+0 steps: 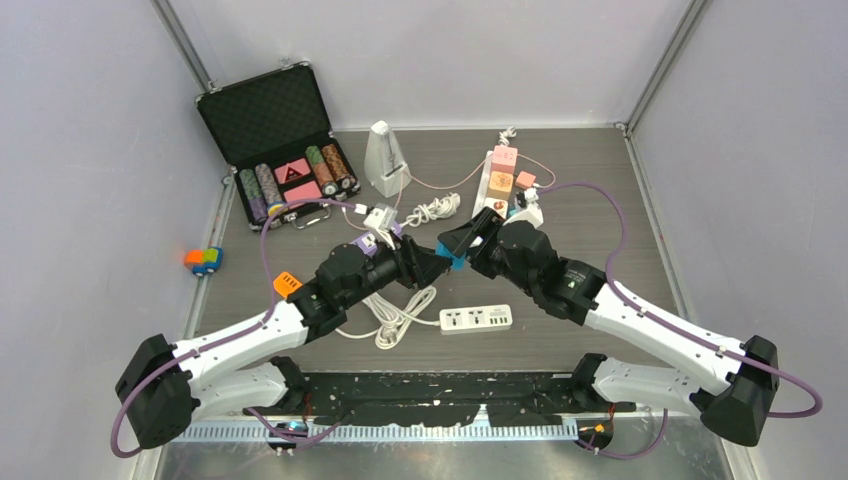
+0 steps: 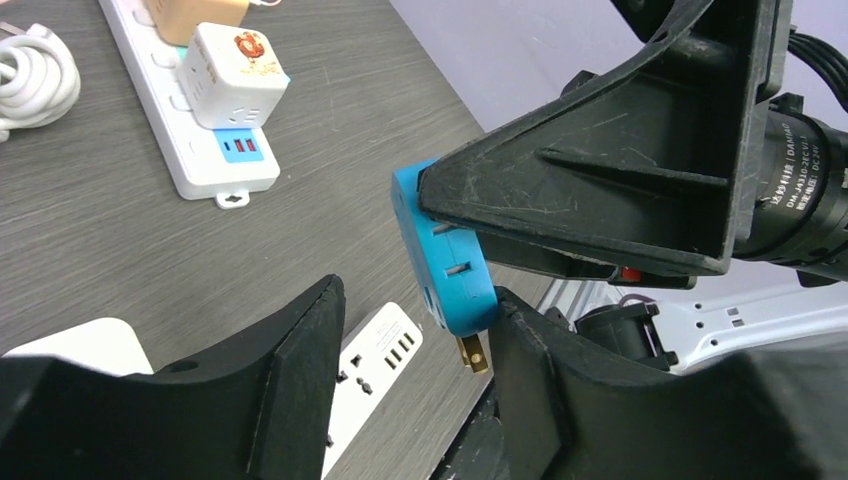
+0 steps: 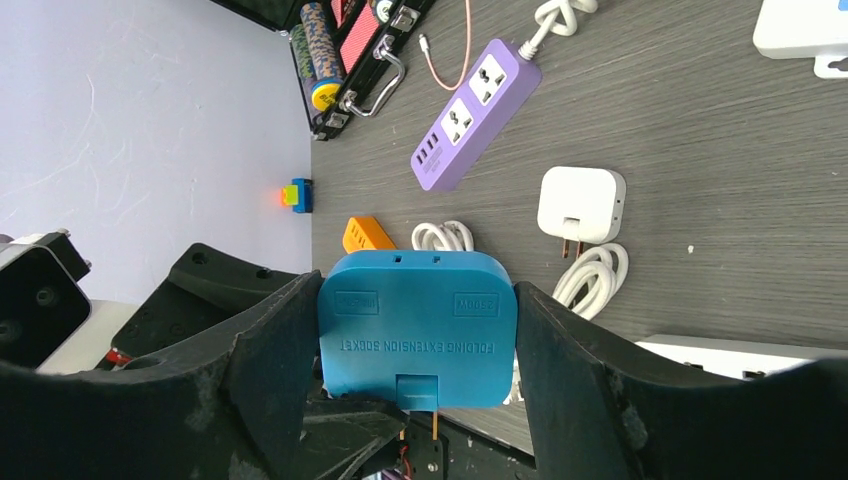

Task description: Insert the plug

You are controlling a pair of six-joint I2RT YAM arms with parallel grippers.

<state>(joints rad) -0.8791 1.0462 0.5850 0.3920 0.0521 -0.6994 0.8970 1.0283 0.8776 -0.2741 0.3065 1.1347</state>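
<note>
The blue folding plug (image 3: 417, 330) is clamped between my right gripper's (image 3: 417, 290) fingers, held above the table with its brass prongs (image 2: 472, 352) pointing down. In the top view the plug (image 1: 457, 258) sits where both grippers meet at mid-table. My left gripper (image 2: 420, 300) is open, its fingers straddling the plug's lower end. Its right finger (image 2: 560, 390) is against the plug and its left finger (image 2: 290, 380) stands apart. The white power strip (image 1: 477, 319) lies on the table below, and also shows in the left wrist view (image 2: 375, 360).
A purple power strip (image 3: 478, 110) and a white adapter (image 3: 582, 205) lie nearby with coiled white cable (image 1: 400, 312). A long white strip with cube adapters (image 1: 503, 175), a metronome (image 1: 384, 158) and an open chip case (image 1: 275, 130) stand at the back.
</note>
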